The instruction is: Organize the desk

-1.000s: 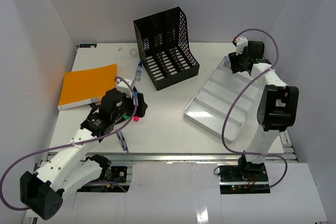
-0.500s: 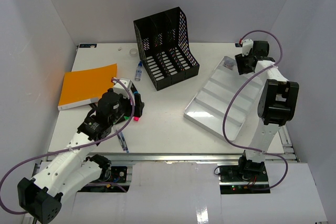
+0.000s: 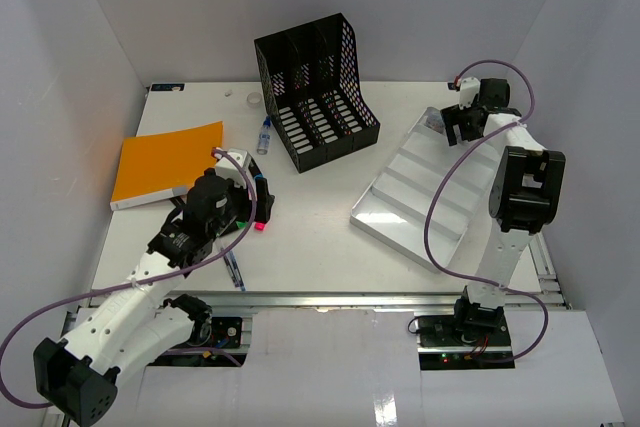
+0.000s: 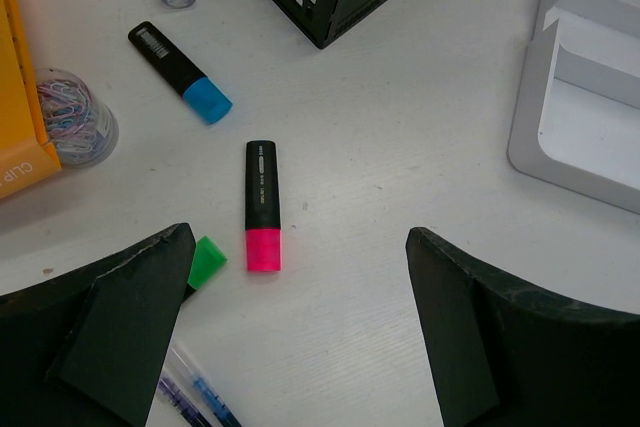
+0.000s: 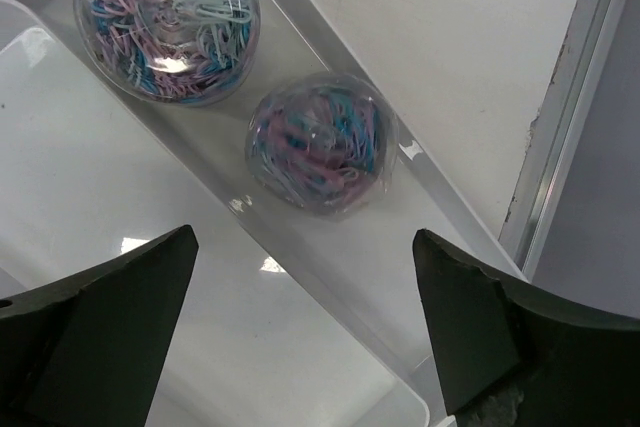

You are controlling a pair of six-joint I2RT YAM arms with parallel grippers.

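Note:
The white desk holds scattered stationery. My left gripper is open and empty, well above the desk. In the left wrist view the gripper has a pink-capped highlighter just ahead of it and a green-capped one by its left finger. A blue-capped highlighter and a clear tub of paper clips lie farther left. My right gripper is open over the far end of the silver tray. Two clear paper-clip tubs lie in the tray's end compartment, ahead of that gripper.
A black mesh file holder stands at the back centre. An orange book lies at the left. A small clear bottle lies beside the holder. Pens lie near the front rail. The desk's right edge rail runs beside the tray.
My right wrist has shifted and turned a little over the tray's far end. My left arm edged slightly forward, then stayed still. My left gripper stays open, and my right one has opened wider.

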